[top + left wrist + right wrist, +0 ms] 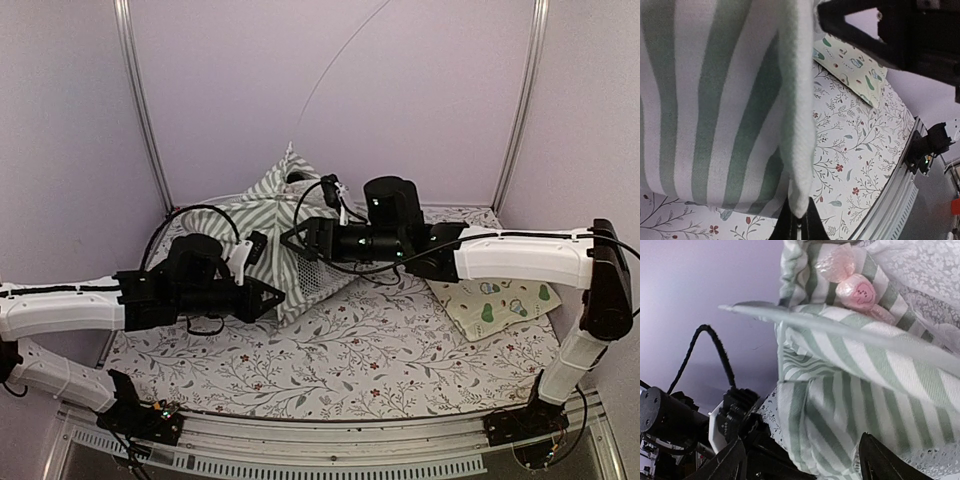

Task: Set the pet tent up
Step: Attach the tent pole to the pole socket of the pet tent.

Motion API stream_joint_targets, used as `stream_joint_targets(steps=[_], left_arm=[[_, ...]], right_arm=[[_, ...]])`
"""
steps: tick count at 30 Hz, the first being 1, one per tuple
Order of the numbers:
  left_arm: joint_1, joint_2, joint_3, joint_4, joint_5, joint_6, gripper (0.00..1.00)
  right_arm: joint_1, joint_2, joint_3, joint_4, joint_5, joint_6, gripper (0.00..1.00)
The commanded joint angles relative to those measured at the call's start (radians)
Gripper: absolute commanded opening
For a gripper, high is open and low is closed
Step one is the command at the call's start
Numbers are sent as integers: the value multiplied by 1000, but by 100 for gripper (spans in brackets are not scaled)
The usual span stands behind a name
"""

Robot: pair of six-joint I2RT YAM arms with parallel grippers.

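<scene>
On the floral table cover (pixel 400 350), with the left gripper (pixel 797 222) pinching the green-striped fabric pet tent (pixel 272 188), the wide-open right gripper (pixel 805 460) should clamp its thin white pole (pixel 840 332).

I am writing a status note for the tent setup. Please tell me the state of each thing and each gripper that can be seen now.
pet tent: partly raised, not fully standing.
white pole: lying across the striped fabric.
left gripper: shut on the tent's fabric edge.
right gripper: open, at the tent's fabric.
avocado-print mat: lying flat, apart from the tent.
</scene>
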Motion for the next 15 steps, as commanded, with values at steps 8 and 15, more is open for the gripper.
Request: stream_joint_targets(steps=[8, 15], left_arm=[[96, -50, 83, 4, 195, -36, 0], [100, -50, 103, -15, 239, -11, 0]], right_arm=[[50, -133, -85, -30, 40, -160, 77], [86, -44, -19, -43, 10, -119, 59]])
